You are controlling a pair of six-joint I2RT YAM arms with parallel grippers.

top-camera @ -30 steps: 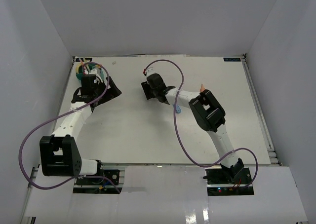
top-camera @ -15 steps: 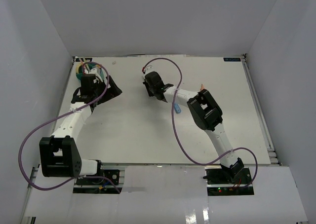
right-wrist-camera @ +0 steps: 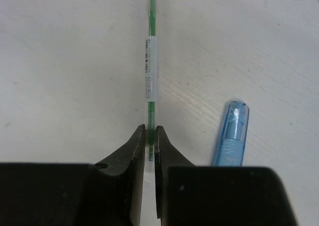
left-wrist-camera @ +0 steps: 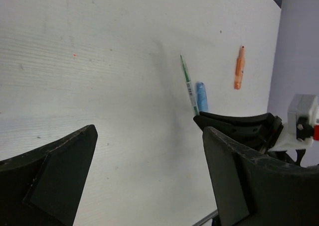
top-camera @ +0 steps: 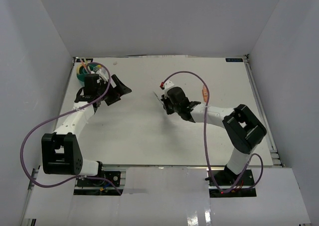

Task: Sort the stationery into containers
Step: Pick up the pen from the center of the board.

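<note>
We note right gripper (right-wrist-camera: 151, 132) just snapped shut on green pen (right-wrist-camera: 151, 71); left gripper (left-wrist-camera: 149, 141) wide apart near cup (top-camera: 80, 77). Pen ready for carrying, we judge.

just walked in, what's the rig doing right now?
Stationery sort, mid-pick. The right gripper is shut on one end of a thin green pen out on the table; whether it's lifted yet can't be told. A blue highlighter lies just beside it and an orange pen farther off, both loose. The left gripper is open and empty, near the teal organiser in the far left corner.
</note>
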